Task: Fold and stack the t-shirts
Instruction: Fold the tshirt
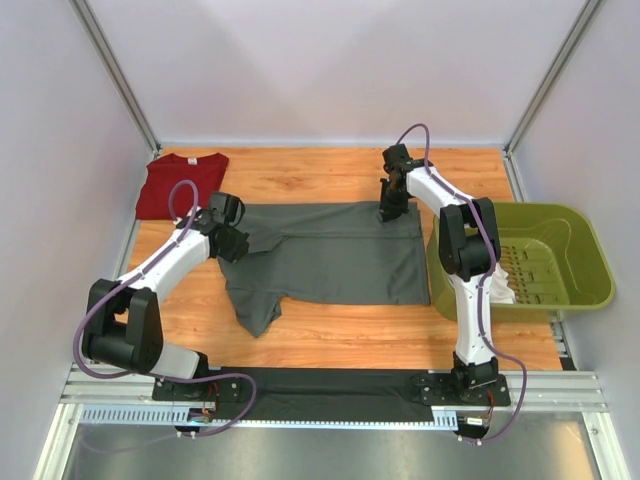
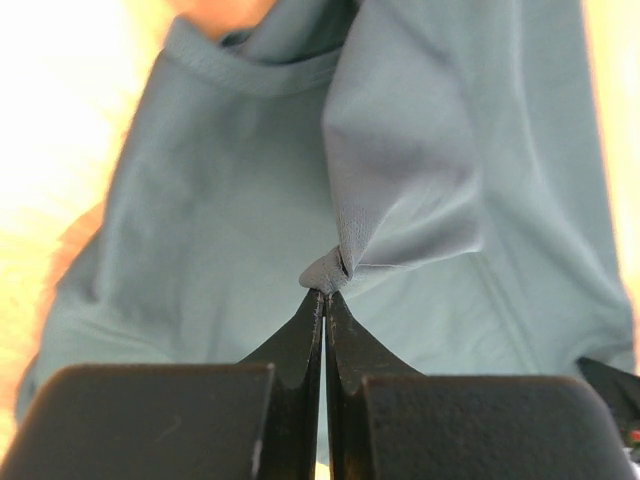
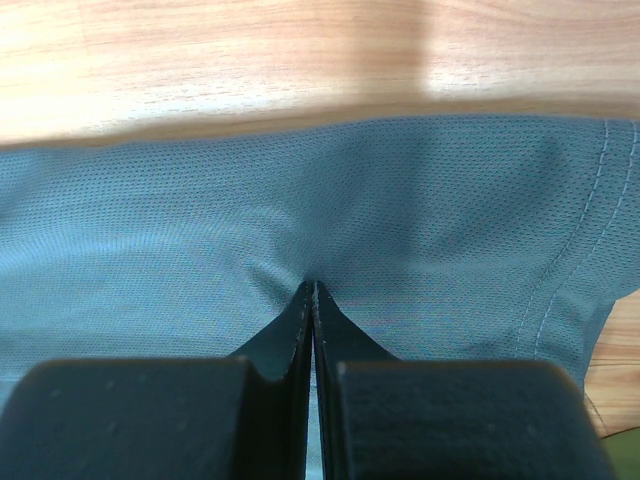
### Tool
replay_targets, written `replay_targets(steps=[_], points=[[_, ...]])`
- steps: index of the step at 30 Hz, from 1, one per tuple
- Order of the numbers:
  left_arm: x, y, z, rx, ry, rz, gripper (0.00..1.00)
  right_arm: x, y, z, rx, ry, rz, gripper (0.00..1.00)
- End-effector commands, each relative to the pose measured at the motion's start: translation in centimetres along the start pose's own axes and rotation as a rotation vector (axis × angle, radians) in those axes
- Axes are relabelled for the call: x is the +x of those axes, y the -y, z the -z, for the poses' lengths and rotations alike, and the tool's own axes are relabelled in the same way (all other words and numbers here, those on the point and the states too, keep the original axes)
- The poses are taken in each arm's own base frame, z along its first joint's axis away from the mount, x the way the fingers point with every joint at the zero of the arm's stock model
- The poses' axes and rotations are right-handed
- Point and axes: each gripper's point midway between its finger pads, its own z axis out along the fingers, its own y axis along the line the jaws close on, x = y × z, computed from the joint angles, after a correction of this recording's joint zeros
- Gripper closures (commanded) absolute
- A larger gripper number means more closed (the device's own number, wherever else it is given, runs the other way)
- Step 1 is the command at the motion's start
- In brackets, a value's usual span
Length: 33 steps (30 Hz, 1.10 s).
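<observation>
A dark grey t-shirt [image 1: 340, 255] lies spread across the middle of the wooden table, its lower left part rumpled. My left gripper [image 1: 232, 243] is shut on a pinch of its cloth [image 2: 330, 268] at the shirt's left end, near the collar [image 2: 250, 75]. My right gripper [image 1: 390, 207] is shut on the same shirt's far edge [image 3: 312, 285], near its hem [image 3: 560, 300]. A dark red t-shirt [image 1: 178, 183] lies flat at the far left corner, apart from both grippers.
An olive-green plastic basket [image 1: 580, 270] stands at the right edge, with white cloth [image 1: 500, 285] in it. A black mat [image 1: 330, 385] lies along the near edge between the arm bases. White walls enclose the table.
</observation>
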Motion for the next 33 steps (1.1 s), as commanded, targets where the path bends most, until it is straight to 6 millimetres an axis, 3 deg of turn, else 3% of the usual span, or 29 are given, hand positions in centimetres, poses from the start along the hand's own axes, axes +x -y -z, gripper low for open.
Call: replay_targets(steps=[1,11,16,19,22,26,29,33], points=[[0.8,-1.3,0.7,-0.025,-0.024,-0.022,1.00,-0.1,-0.6,0.3,-0.010,0.007,-0.003,1.00],[1.5,-2.7,-0.3,-0.072,-0.024,-0.030,1.00,0.0,-0.9,0.5,-0.016,0.003,0.001,1.00],[0.5,-1.3,-0.7,-0.057,-0.005,-0.085,0.56,-0.4,-1.5,2.4,-0.042,0.012,0.027,1.00],[-1.9,1.2,0.0,0.021,0.039,-0.166,0.50,-1.8,-2.0,5.1,-0.072,0.076,0.053,1.00],[-5.9,7.2,1.4,0.182,0.150,-0.310,0.51,-3.0,-2.9,7.3,-0.114,0.131,0.074,1.00],[-8.4,12.1,0.6,0.259,0.222,-0.481,0.53,-3.0,-3.3,8.3,-0.140,0.138,0.056,1.00],[-9.1,14.2,-1.3,0.315,0.213,-0.472,0.57,-1.8,-2.1,7.4,-0.087,0.113,0.031,1.00],[-8.4,14.1,-4.5,0.284,0.153,-0.479,0.62,-0.4,-0.2,6.2,-0.004,0.096,0.004,1.00]])
